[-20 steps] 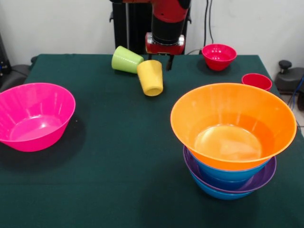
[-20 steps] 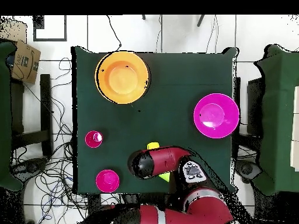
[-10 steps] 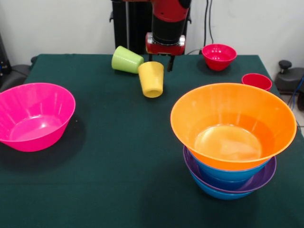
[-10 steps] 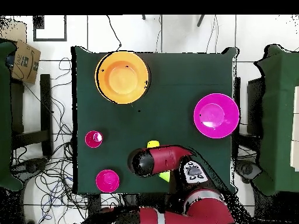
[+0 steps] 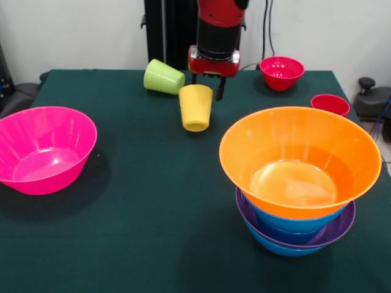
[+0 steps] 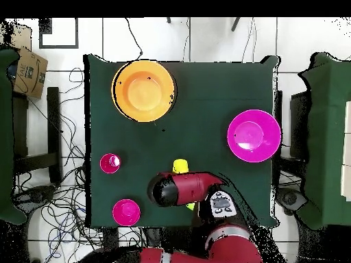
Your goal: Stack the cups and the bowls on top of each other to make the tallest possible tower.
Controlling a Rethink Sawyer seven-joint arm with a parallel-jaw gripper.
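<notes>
My gripper (image 5: 206, 90) hangs at the table's far side, open just behind the yellow cup (image 5: 195, 108), which lies on the cloth; the cup also shows in the overhead view (image 6: 180, 165). The lime green cup (image 5: 162, 77) lies on its side just left of it. The red cup (image 5: 330, 104) stands at the right. The tower (image 5: 299, 183) at the near right is a wide orange bowl (image 5: 299, 152) on a purple bowl (image 5: 342, 227) and blue bowls (image 5: 287, 249). The small red bowl (image 5: 281, 72) sits at the far right. The large pink bowl (image 5: 44, 148) sits at the left.
The green cloth table (image 5: 153, 201) has open room in its middle and near left. The arm (image 6: 185, 190) covers the gripper and most of the green cup in the overhead view. Cables and furniture lie round the table.
The yellow cup has swung a little on the cloth, and has moved slightly right. The gripper has moved a little toward the near side.
</notes>
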